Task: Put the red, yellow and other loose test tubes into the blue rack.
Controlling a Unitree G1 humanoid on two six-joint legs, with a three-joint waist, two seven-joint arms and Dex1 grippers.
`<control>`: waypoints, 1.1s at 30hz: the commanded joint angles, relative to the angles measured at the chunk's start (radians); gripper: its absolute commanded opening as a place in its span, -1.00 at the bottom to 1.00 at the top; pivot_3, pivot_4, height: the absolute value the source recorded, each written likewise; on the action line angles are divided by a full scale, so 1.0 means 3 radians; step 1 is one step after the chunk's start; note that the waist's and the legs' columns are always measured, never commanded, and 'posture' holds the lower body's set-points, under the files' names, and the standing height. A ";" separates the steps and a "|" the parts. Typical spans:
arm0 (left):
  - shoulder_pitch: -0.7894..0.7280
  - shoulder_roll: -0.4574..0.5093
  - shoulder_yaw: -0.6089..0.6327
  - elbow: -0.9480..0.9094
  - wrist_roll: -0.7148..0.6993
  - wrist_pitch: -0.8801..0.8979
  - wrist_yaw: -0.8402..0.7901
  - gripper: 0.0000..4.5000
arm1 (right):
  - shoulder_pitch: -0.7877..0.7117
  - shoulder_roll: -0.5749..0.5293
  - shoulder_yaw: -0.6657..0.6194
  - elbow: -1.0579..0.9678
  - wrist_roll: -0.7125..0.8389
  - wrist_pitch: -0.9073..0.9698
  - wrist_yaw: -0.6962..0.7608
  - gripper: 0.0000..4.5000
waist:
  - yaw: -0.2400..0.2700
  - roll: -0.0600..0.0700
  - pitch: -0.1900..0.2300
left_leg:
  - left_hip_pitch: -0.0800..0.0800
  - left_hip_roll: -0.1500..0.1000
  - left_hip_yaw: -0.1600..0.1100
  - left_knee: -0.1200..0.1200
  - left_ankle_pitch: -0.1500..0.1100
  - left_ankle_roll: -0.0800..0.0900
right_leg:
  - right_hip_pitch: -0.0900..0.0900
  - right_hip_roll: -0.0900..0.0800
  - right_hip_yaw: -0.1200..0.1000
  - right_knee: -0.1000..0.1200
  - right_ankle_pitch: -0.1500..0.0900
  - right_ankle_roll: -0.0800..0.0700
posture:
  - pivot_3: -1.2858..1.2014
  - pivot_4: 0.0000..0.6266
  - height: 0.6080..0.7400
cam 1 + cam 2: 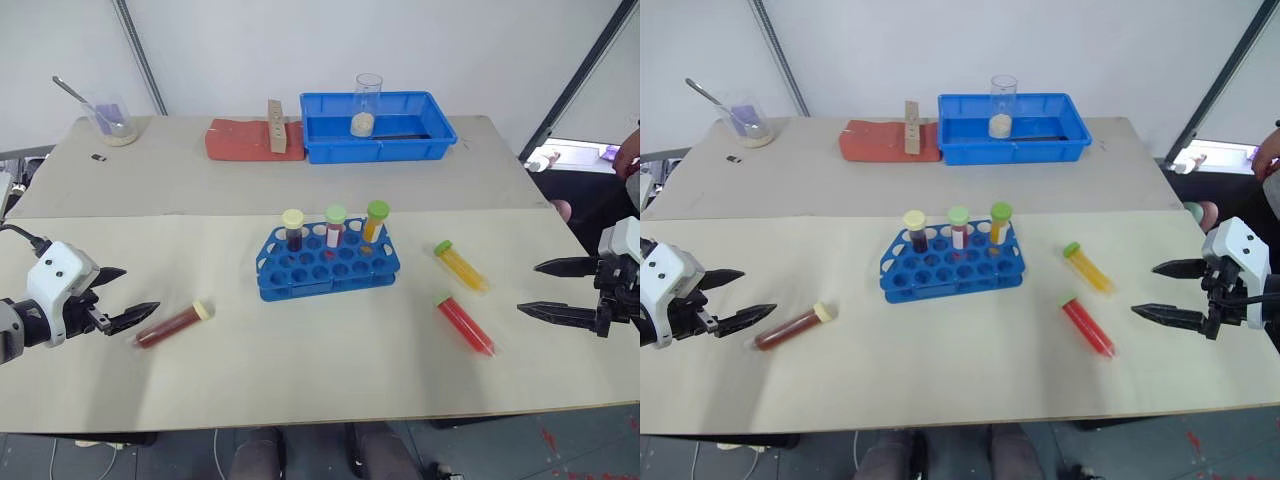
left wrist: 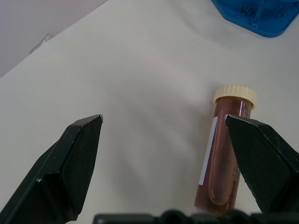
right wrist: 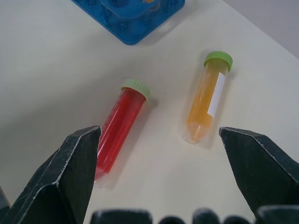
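The blue rack (image 1: 327, 263) stands mid-table with three capped tubes upright in its back row. A dark red-brown tube with a cream cap (image 1: 173, 324) lies on its side left of the rack, just right of my open left gripper (image 1: 118, 296); the same tube (image 2: 225, 154) lies beside one finger in the left wrist view. To the right of the rack lie a yellow tube (image 1: 461, 265) and a red tube (image 1: 465, 324), both green-capped. My right gripper (image 1: 540, 289) hangs open to their right, holding nothing. The red tube (image 3: 118, 128) and yellow tube (image 3: 205, 100) lie ahead of its fingers.
At the back stand a larger blue tray (image 1: 377, 127) with a glass beaker (image 1: 366, 104) in it, a red pad (image 1: 252, 140) with a wooden block, and a beaker with a spoon (image 1: 112, 120) at far left. A person's hand (image 1: 628, 152) shows at the right edge.
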State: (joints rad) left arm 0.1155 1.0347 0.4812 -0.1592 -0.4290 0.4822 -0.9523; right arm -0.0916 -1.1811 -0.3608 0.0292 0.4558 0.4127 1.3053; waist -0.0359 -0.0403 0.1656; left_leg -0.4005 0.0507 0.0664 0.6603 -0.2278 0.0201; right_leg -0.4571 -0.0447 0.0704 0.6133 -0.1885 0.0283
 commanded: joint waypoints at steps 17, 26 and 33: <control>-0.0238 -0.0030 -0.0129 0.0098 0.0114 -0.0146 -0.0082 1.00 | 0.0017 0.0033 -0.0161 -0.0104 0.0004 -0.0030 -0.0066 0.99 | 0.0000 0.0000 0.0000 | 0.0003 -0.0001 0.0001 0.0001 0.0001 0.0000 | 0.0001 0.0001 0.0001 0.0006 0.0003 0.0003 | 0.03 -0.52 1.00; -0.0243 -0.0037 -0.0152 0.0197 0.0161 -0.0279 -0.0210 1.00 | 0.0026 0.0066 -0.0176 -0.0075 -0.0005 -0.0068 -0.0127 0.99 | -0.0001 0.0000 0.0000 | 0.0004 -0.0001 0.0001 0.0001 0.0001 0.0000 | 0.0001 0.0001 0.0001 0.0008 0.0006 0.0008 | 0.03 -0.52 1.00; -0.0196 -0.0023 -0.0155 0.0147 0.0145 -0.0286 -0.0341 1.00 | 0.0000 0.0064 -0.0153 -0.0041 -0.0017 -0.0103 -0.0139 0.99 | -0.0002 0.0000 0.0000 | 0.0004 -0.0001 0.0001 0.0001 0.0001 0.0000 | 0.0001 0.0001 0.0002 0.0008 0.0006 0.0007 | 0.03 -0.52 1.00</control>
State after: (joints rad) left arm 0.0566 1.0163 0.4224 -0.0977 -0.3812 0.4159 -1.0424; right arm -0.0770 -1.1584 -0.3700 0.0223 0.4476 0.4025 1.2645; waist -0.0366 -0.0403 0.1656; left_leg -0.3993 0.0505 0.0667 0.6607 -0.2275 0.0201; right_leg -0.4567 -0.0443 0.0708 0.6159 -0.1869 0.0305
